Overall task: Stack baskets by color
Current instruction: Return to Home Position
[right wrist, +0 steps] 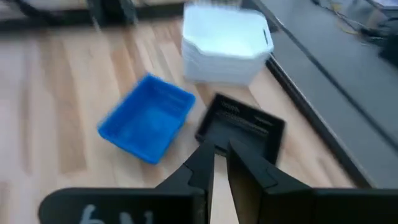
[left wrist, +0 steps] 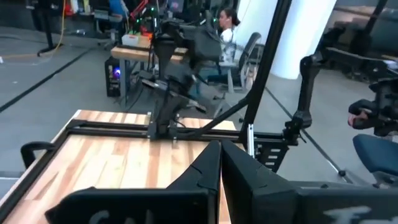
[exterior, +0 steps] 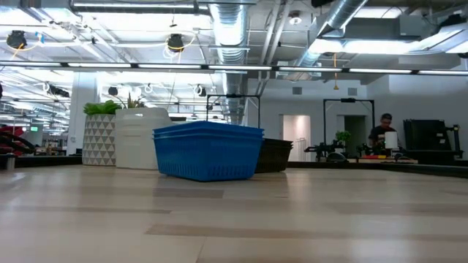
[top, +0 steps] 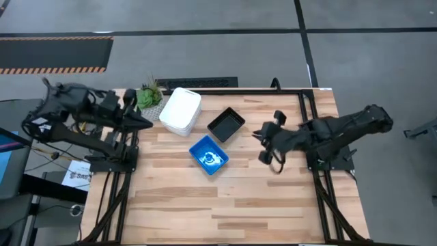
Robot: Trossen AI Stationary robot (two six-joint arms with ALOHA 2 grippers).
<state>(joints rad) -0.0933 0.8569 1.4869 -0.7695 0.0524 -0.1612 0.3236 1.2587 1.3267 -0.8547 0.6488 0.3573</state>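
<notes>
A stack of white baskets (top: 181, 111) (right wrist: 227, 43) stands at the table's far left. A black basket (top: 226, 124) (right wrist: 242, 124) rests on the wood just right of it. Nearer the middle sits a stack of blue baskets (top: 208, 154) (exterior: 208, 150). My left gripper (top: 147, 121) (left wrist: 219, 152) is shut and empty, raised over the left edge, left of the white stack. My right gripper (top: 259, 137) (right wrist: 219, 150) hovers right of the black basket and points toward it. Its fingers are a narrow gap apart, with nothing between them.
A small green potted plant (top: 147, 96) stands at the far left corner, left of the white stack. Black frame rails (top: 300, 92) run along the table's far and side edges. The near half of the table (top: 225, 205) is bare wood.
</notes>
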